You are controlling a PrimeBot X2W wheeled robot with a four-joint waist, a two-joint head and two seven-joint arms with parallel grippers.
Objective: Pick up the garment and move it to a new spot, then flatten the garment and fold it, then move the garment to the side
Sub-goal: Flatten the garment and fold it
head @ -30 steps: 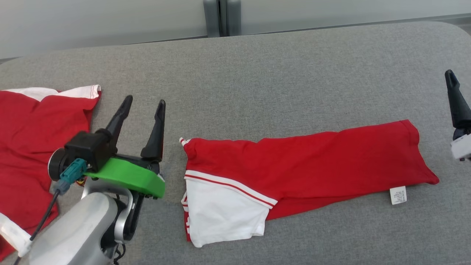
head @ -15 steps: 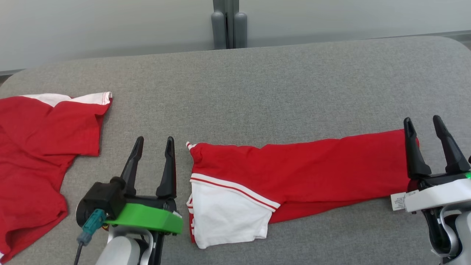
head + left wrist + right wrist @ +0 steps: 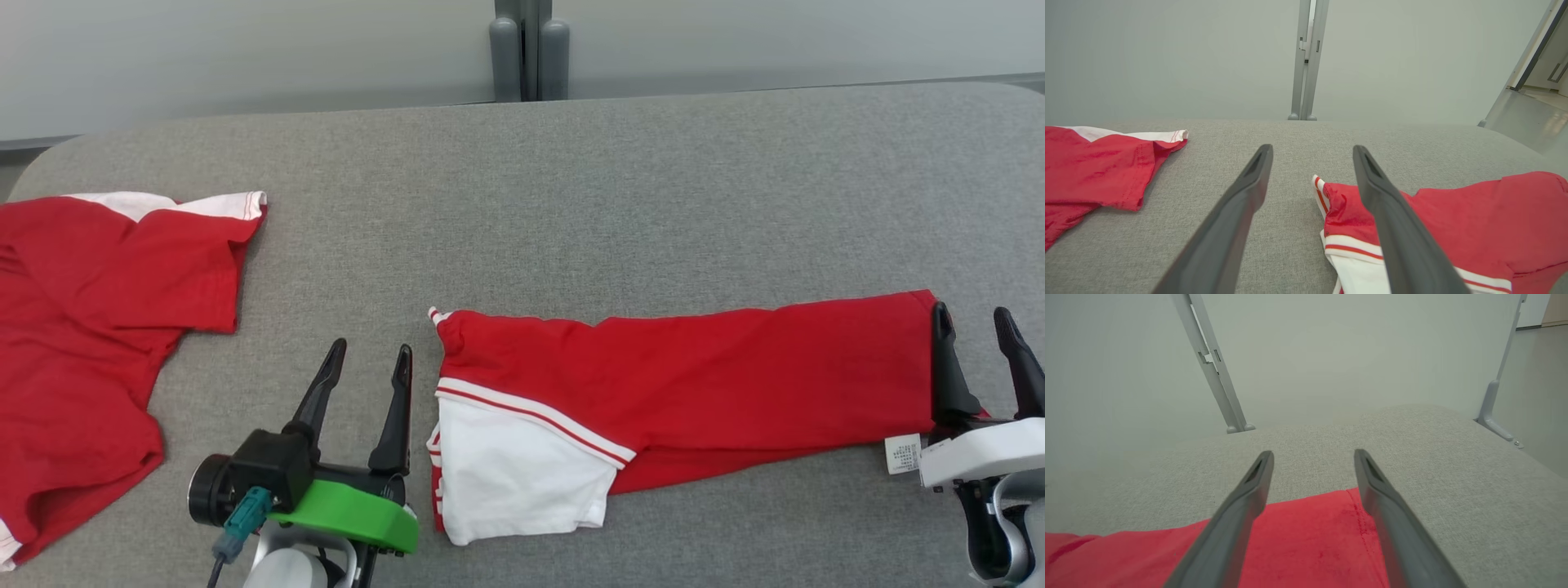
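This looks like an office or lab test room. A wide counter (image 3: 620, 204) padded in grey fabric stands against pale partition panels (image 3: 245, 57) joined by grey metal posts (image 3: 529, 51). A glossy floor (image 3: 1523, 122) lies past an open doorway (image 3: 1545, 61).

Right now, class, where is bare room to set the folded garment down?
Free: the grey surface between the folded garment and the far edge. Crowded: left, where another red garment lies; near side, left gripper and right gripper.
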